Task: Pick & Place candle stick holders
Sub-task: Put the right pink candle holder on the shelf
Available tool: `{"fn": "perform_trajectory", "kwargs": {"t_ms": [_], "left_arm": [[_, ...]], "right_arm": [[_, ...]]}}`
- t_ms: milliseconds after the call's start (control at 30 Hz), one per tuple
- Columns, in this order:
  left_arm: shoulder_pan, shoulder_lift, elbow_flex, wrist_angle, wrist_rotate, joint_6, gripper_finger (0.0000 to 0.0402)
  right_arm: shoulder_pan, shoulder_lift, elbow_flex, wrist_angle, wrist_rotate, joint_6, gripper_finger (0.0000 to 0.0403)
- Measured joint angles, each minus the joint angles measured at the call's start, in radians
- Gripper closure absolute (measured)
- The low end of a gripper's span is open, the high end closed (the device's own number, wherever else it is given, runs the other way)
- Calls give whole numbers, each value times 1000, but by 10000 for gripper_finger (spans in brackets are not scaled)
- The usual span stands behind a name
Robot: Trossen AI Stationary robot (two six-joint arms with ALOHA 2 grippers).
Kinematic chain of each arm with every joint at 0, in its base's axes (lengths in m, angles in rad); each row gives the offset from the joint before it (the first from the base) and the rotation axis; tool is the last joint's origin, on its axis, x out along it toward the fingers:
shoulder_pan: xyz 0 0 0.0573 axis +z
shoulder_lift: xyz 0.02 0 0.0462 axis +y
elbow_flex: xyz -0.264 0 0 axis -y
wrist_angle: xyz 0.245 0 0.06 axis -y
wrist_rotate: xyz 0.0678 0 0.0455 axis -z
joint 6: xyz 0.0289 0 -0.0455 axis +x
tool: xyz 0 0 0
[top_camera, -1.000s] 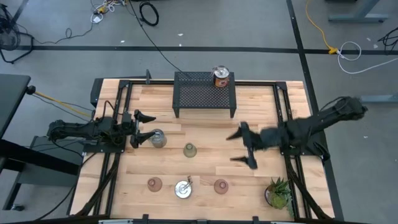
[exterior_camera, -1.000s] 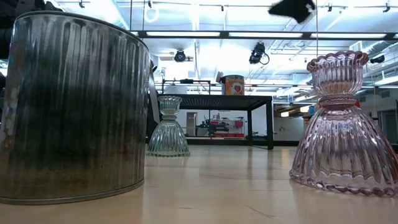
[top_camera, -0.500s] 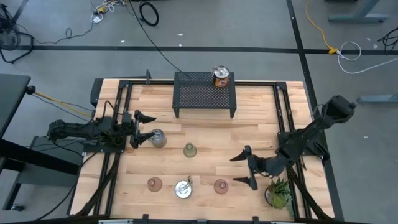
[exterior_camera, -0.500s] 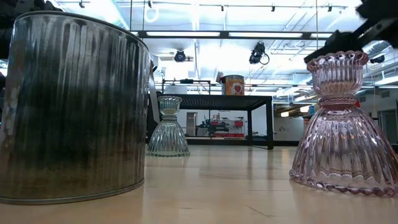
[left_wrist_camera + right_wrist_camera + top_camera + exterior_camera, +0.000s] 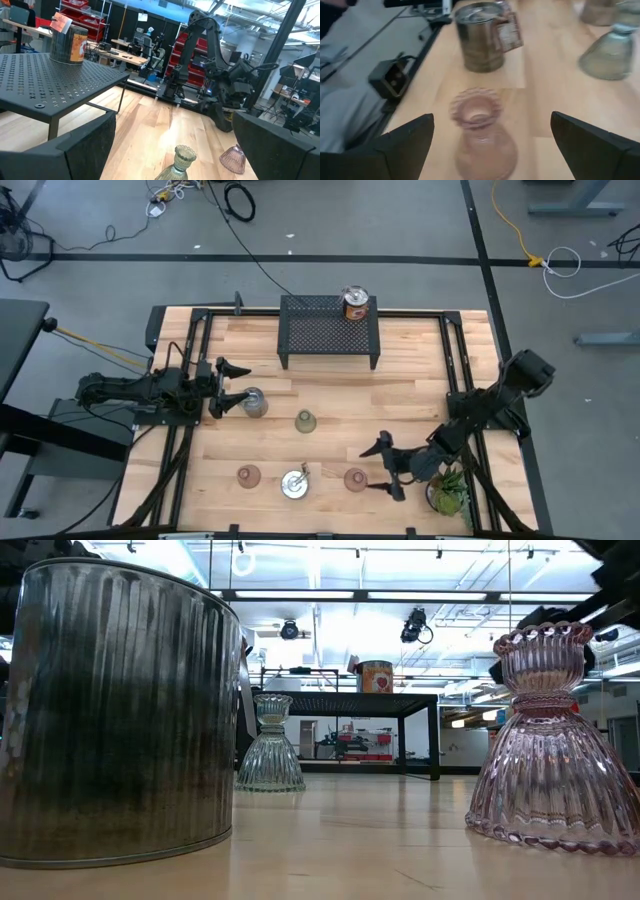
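- High view: the right gripper [image 5: 386, 468] sits low over the bench [image 5: 330, 395] toward 5 o'clock, its fingers spread wide and holding nothing, with the right pink holder [image 5: 355, 479] just beside them at their 9 o'clock. Along the front edge, the silver-topped holder [image 5: 294, 483] stands between that one and the left pink holder [image 5: 248, 475]. The olive-green holder [image 5: 305, 421] stands near mid-bench, and the orange-bodied holder [image 5: 355, 304] rests on the black mesh rack [image 5: 330, 330] at 12 o'clock.
- High view, left side: the left gripper [image 5: 229, 384] waits at 9 o'clock, fingers open and empty (a silver holder [image 5: 254, 402] lies just beside the lower fingertip). A small green plant [image 5: 446, 490] stands at the 5 o'clock corner.
- Low view: the right pink holder [image 5: 552, 745] stands upright; the dark arm shows behind its rim.
- Right wrist view: the right pink holder [image 5: 481, 135] stands between the two wide-apart fingers [image 5: 400, 142], touching neither.
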State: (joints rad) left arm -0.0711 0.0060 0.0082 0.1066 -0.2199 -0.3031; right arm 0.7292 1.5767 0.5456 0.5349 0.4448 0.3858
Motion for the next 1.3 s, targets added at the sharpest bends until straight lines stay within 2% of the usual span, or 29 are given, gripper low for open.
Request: {"fn": "perform_trajectory", "kwargs": {"t_ms": [333,500,1000,1133,1300], "left_arm": [[0,0,0,0,0,-1,3],[0,0,0,-1,0,-1,3],[0,0,0,-8,0,-1,3],[0,0,0,-9,0,-1,3],[0,0,0,-9,0,-1,3]], "right_arm": [[18,46,1,3,9,38,5],[18,69,1,65,10,39,5],[3,168,58,146,-11,-45,7],[-8,168,60,145,-32,-36,37],[-30,168,60,146,-92,-28,125]]}}
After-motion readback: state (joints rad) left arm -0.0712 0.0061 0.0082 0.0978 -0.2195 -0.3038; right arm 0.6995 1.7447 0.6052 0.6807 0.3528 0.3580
